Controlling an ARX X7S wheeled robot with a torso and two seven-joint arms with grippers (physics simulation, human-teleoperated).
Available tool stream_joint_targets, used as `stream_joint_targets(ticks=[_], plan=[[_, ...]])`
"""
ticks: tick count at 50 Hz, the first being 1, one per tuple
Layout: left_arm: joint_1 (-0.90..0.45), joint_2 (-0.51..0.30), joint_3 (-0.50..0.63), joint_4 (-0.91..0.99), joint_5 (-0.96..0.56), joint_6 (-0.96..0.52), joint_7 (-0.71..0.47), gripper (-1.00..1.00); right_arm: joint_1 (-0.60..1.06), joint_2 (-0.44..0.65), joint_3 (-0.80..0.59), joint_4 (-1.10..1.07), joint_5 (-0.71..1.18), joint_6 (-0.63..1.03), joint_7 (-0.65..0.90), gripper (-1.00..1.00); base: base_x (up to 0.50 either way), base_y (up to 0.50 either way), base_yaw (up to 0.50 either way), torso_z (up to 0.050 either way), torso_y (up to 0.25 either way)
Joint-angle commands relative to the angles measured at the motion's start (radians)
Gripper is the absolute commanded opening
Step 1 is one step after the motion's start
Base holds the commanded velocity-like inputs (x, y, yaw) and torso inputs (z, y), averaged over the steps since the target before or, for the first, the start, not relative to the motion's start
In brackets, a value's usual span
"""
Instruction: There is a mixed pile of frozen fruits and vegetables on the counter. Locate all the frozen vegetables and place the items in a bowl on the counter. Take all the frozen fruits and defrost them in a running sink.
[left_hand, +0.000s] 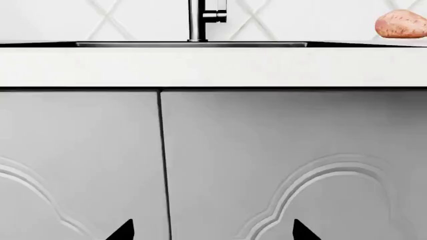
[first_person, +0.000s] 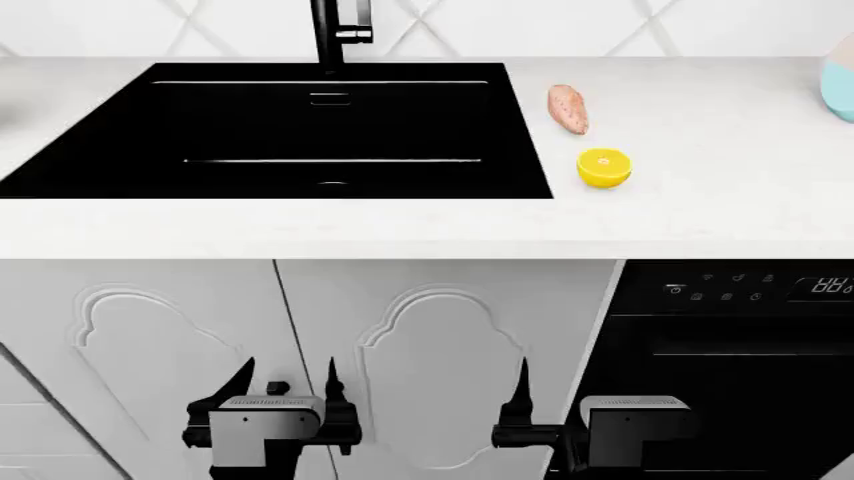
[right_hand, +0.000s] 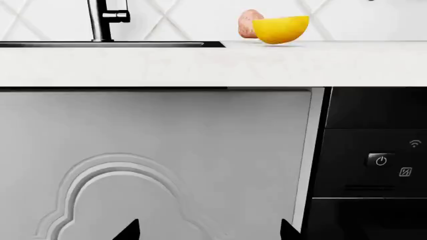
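Both claws hang low before the cupboard doors, the left claw (first_person: 287, 390) and right claw (first_person: 550, 395) each spread wide and holding nothing. Up on the bench (first_person: 694, 215), the sweet potato (first_person: 569, 108) and halved citrus (first_person: 603, 167) lie near each other beside the dry-looking sink (first_person: 280, 130). Nothing appears sorted yet; corn, strawberry and bowl are out of sight.

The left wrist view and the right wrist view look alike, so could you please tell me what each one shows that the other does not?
Only the left wrist view shows the seam between two cabinet doors. Only the right wrist view shows the halved citrus and the black appliance panel with its power button. Both show the sweet potato, the tap, the sink rim, the counter edge and open end effector tips.
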Motion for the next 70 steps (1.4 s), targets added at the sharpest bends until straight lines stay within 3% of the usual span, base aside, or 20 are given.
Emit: stream_joint_targets(ticks=[1,23,61,65,70], plan=[[0.001,-0.016,0.018,0.003,-0.017,-0.002,-0.018,1.0,0.0,0.016,-0.021,-0.001,0.014,0.001,0.018,1.0,0.0,0.0,0.0,0.0,0.0],[-0.002,-0.066,0.079,0.0,-0.069,0.002,-0.069,1.0,0.002,0.067,-0.086,0.0,0.055,-0.008,0.067,1.0,0.0,0.0,0.0,0.0,0.0],[-0.006,-0.113,0.134,-0.003,-0.1,0.015,-0.118,1.0,0.012,0.109,-0.139,0.011,0.078,-0.007,0.128,1.0,-0.05,-0.44,0.0,0.0,0.0],[0.003,-0.119,0.134,0.035,-0.108,-0.001,-0.123,1.0,0.011,0.109,-0.133,-0.019,0.089,0.015,0.143,1.0,0.0,0.0,0.0,0.0,0.0],[0.035,-0.14,0.109,0.209,-0.157,-0.088,-0.139,1.0,-0.011,0.129,-0.116,-0.212,0.136,0.147,0.157,1.0,0.0,0.0,0.0,0.0,0.0]])
